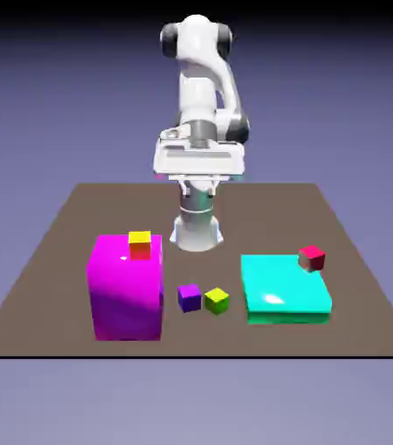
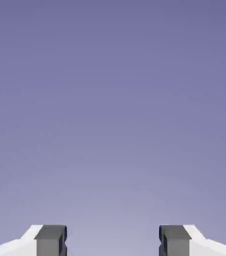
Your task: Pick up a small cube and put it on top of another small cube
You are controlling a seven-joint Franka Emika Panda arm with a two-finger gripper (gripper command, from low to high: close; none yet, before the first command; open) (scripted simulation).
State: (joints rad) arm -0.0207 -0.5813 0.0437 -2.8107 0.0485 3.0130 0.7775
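Brown table (image 1: 356,261) carries coloured blocks before a plain blue-violet backdrop — end effector (image 2: 113,242) jaws apart, empty.

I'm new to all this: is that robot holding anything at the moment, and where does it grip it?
Nothing is held. The gripper is open, with only the blue-violet backdrop between its fingertips. The lime cube sits on the table, untouched.

- The arm (image 1: 202,78) has smooth, glossy white shells with dark joints.
- The table (image 1: 69,226) is flat, matt brown.
- The magenta block (image 1: 126,291) at lower left and the cyan slab (image 1: 283,291) at lower right shine with soft white highlights.
- The lime cube (image 1: 216,300) looks smooth.
- The fingertips (image 2: 51,240) are matt grey.
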